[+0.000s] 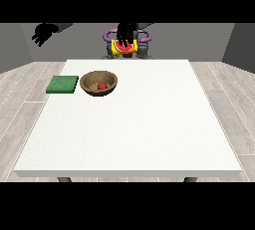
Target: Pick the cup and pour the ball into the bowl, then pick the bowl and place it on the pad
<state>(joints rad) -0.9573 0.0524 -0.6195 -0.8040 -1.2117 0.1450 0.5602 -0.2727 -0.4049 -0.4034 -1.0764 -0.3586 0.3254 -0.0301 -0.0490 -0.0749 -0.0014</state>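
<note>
White desk (129, 134) carries a wooden bowl (99, 83) far left, red ball (101, 85) inside, green pad (63, 84) just left. Hand at centre (126, 36) has fingers clamped on the cup (124, 48); hand at the view's left (44, 33), fingers apart, hangs raised. Risk: bowl tipping when lifted, spilling the ball

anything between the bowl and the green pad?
No. In the front view only a narrow strip of bare white table separates the bowl from the green pad.

Robot torso (143, 50) mostly hidden behind the raised hand (126, 36) and cup (124, 48). Fingers on that cup clearly visible. Tabletop (129, 124) legs cut off below the front edge.
</note>
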